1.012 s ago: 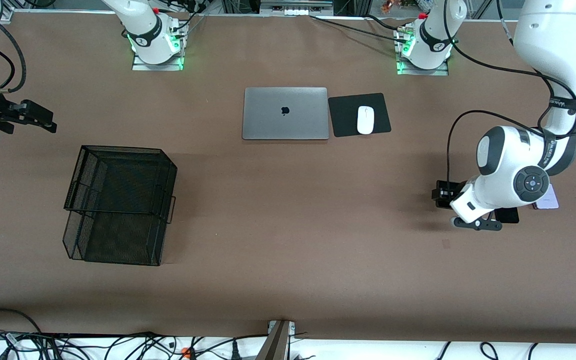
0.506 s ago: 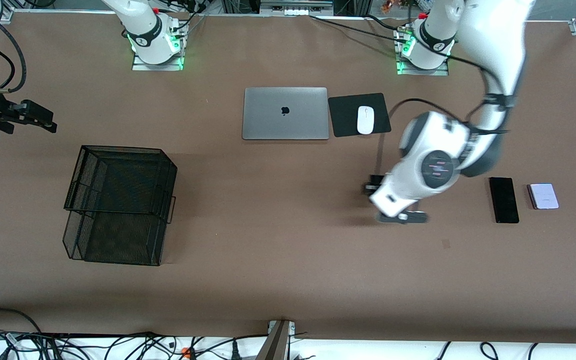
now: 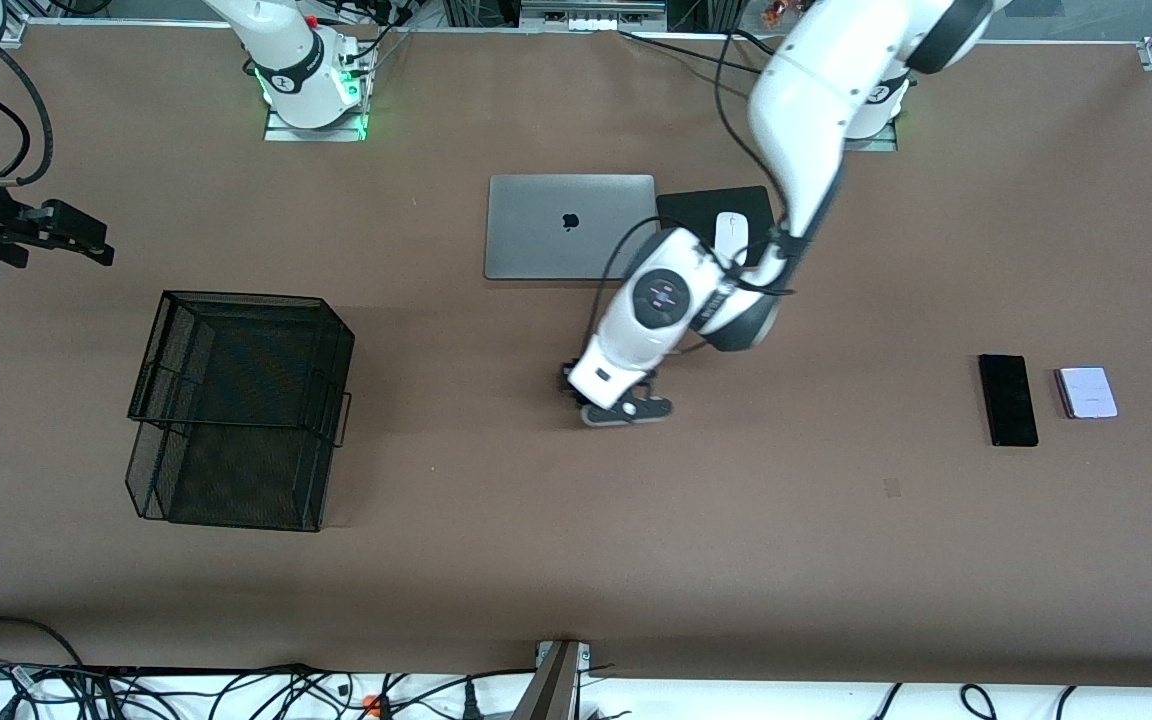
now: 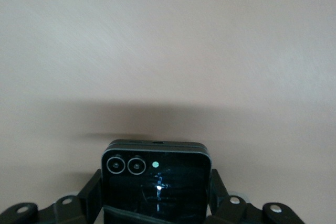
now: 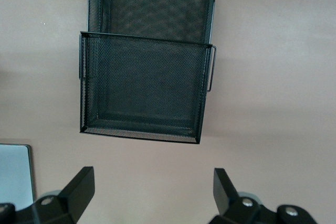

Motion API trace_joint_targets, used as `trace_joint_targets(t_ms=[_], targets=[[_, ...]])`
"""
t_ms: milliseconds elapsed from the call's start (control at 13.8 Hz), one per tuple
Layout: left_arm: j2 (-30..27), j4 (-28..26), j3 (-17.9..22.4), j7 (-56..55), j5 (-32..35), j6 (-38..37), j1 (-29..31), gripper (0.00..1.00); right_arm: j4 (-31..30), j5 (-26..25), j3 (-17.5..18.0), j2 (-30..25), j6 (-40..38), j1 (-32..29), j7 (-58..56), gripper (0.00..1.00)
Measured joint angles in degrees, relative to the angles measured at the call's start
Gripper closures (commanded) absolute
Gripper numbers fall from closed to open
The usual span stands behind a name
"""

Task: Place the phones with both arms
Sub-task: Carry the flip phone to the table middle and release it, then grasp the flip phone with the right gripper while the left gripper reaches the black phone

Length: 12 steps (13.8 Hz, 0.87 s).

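Over the bare middle of the table (image 3: 536,560), the left gripper (image 3: 624,405) hangs low and clamps the small black phone (image 4: 156,182) between its fingers (image 4: 88,199). In the left wrist view this phone is squarish with rounded corners, its face is glossy black, and it carries two ringed camera lenses and one small pale dot in a row near one edge. Its edge looks doubled, like two thin layers lying together. From the silver laptop (image 3: 570,226), the left gripper is at about 6 o'clock in the front view, and the left arm (image 3: 796,110) passes over the black mouse pad (image 3: 706,205) and the white mouse (image 3: 726,232).

Toward the left arm's end of the table lie the two other phones, flat on the surface. The long black phone (image 3: 1007,399) is a narrow dark slab. The pale lavender phone (image 3: 1086,392) is small and squarish; it lies just beside the slab, at 3 o'clock from it, with a small gap between.

The right gripper (image 5: 152,192) waits with its fingers spread wide and nothing between them, over the right arm's end of the table. The black mesh basket (image 3: 236,410) stands at about 5 o'clock from it in the front view.
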Motion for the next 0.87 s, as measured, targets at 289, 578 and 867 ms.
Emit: trace_joint_targets(t_ms=[289,578,867], targets=[[-1.1,0.9,2.1,-1.3,0.0,-6.2,-1.2,0.00,0.0,0.0,0.0,0.0,0.0,0.0,0.0,0.00],[-10.7,2.6,11.4,1.9,4.0,-28.3,1.1,0.00,0.0,0.0,0.5,0.3,0.1,0.7,-0.1,0.00],[-18.8,1.9,16.2,15.0,15.3,-40.5,9.0,0.00,-0.5,0.0,1.0,4.3,3.5,10.1,1.4,0.00]])
